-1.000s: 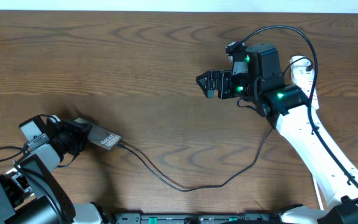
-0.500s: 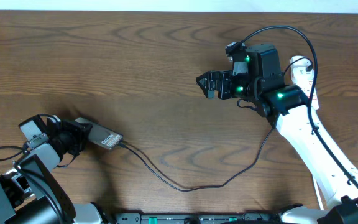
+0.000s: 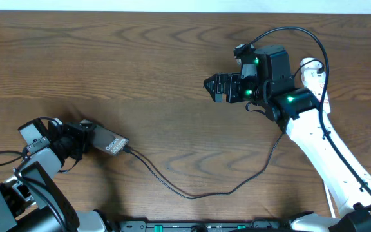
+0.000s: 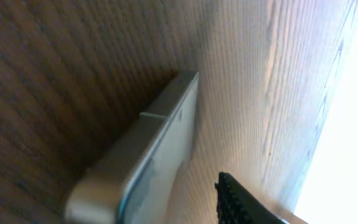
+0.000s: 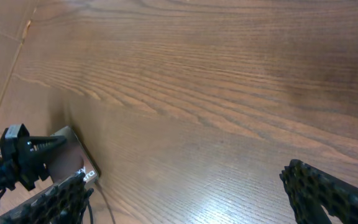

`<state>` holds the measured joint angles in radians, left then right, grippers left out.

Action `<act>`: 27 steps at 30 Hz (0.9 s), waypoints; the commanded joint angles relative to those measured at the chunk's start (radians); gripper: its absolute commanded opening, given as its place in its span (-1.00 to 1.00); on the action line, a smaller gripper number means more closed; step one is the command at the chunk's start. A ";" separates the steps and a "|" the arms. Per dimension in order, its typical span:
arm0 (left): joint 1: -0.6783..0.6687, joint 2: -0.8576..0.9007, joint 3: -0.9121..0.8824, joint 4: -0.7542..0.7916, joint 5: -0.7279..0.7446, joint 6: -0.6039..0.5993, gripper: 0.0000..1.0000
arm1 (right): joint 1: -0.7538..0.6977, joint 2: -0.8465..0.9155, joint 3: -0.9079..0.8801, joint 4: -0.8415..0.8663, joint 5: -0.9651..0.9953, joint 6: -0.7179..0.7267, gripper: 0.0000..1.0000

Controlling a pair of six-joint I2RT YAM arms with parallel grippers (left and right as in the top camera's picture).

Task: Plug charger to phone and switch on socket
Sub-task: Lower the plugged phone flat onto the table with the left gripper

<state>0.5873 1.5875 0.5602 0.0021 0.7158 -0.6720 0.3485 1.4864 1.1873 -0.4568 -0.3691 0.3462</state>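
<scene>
The phone (image 3: pixel 110 144) lies flat at the front left, its white label facing up. The charger (image 3: pixel 192 194) is a thin black cable; its plug tip (image 3: pixel 127 151) meets the phone's right end. My left gripper (image 3: pixel 84 137) sits at the phone's left end. In the left wrist view the phone (image 4: pixel 151 152) fills the middle, and one of the fingers (image 4: pixel 235 202) stands off its side with a gap. My right gripper (image 3: pixel 215 87) hovers wide open over bare wood, holding nothing. The socket (image 3: pixel 311 69) shows as a white piece behind the right arm, its switch hidden.
The right wrist view looks across the wood to the phone (image 5: pixel 67 155), the left gripper (image 5: pixel 23 155) and the cable (image 5: pixel 104 202). The charger loops across the table toward the right arm. A thick black arm cable (image 3: pixel 301 32) arches over the right arm.
My left gripper's jaws have parted from the phone and the left arm has edged slightly up. The phone, the cable and the right arm have stayed put.
</scene>
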 commanded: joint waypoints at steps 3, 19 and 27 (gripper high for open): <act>0.002 0.026 -0.026 -0.066 -0.118 0.007 0.08 | 0.007 -0.009 0.010 -0.005 0.005 -0.023 0.99; 0.003 0.026 -0.026 -0.166 -0.186 0.006 0.30 | 0.007 -0.009 0.010 -0.008 0.005 -0.023 0.98; 0.002 0.026 -0.026 -0.211 -0.187 0.006 0.31 | 0.007 -0.009 0.010 -0.008 0.005 -0.023 0.98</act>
<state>0.5873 1.5566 0.5964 -0.1497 0.6956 -0.6750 0.3485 1.4864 1.1873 -0.4606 -0.3687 0.3435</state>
